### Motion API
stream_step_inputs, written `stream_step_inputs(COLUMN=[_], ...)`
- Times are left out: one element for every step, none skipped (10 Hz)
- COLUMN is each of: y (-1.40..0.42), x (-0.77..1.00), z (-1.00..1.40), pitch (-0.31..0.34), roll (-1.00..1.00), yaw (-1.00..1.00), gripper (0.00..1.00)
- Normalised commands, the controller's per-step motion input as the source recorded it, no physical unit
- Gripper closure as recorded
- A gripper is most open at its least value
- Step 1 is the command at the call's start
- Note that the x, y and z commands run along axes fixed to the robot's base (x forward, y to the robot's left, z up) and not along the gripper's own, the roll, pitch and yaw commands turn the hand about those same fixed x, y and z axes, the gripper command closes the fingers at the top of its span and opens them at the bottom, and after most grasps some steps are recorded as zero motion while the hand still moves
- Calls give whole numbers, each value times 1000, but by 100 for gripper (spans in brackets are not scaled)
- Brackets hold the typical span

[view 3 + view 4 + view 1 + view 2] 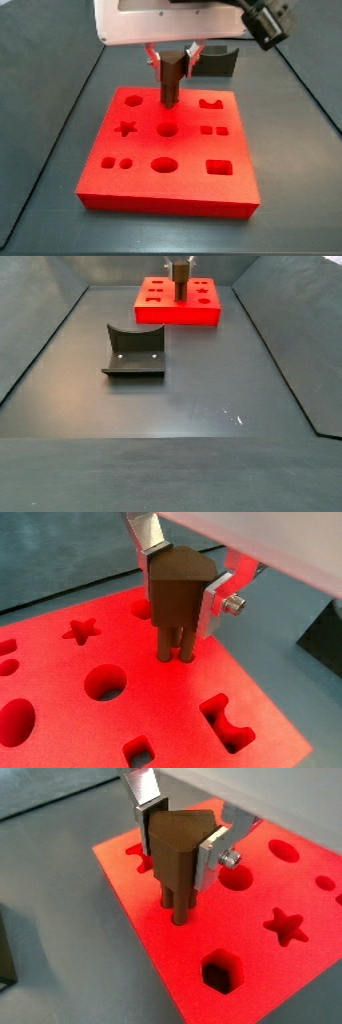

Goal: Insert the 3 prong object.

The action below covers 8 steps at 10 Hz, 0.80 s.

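My gripper (pixel 181 582) is shut on the 3 prong object (pixel 178 597), a dark brown peg with a pointed head and thin prongs below. It hangs upright over the red block (pixel 80 682), and its prong tips reach the block's top face near the far edge. It shows in the same grip in the wrist view (pixel 178 853) above the block (pixel 267 968). In a side view the gripper (pixel 174 62) holds the peg (pixel 171 82) over the block's (pixel 147 190) back middle. The far side view shows the peg (pixel 178 270) above the block (pixel 178 314). The prong tips sit inside a hole.
The red block has several shaped holes: a star (pixel 82 631), an oval (pixel 104 682), a notched square (pixel 227 722). The fixture (pixel 134 352) stands on the dark floor behind the block.
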Motion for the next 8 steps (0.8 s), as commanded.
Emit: stream_step_inputs(y=[54,46,20,11,3,0,0,0], x=[0,0,0,0,0,0,0,0], z=[-520,-711,-771,-774,-766,-691,-514,0], pitch=[79,11,1,0,0,0,40,0], roll=[-64,-39,-16,-3,0,0,0,0], yaw=[0,0,0,0,0,0,0,0], gripper=[100,100,100,100,100,100,100,100])
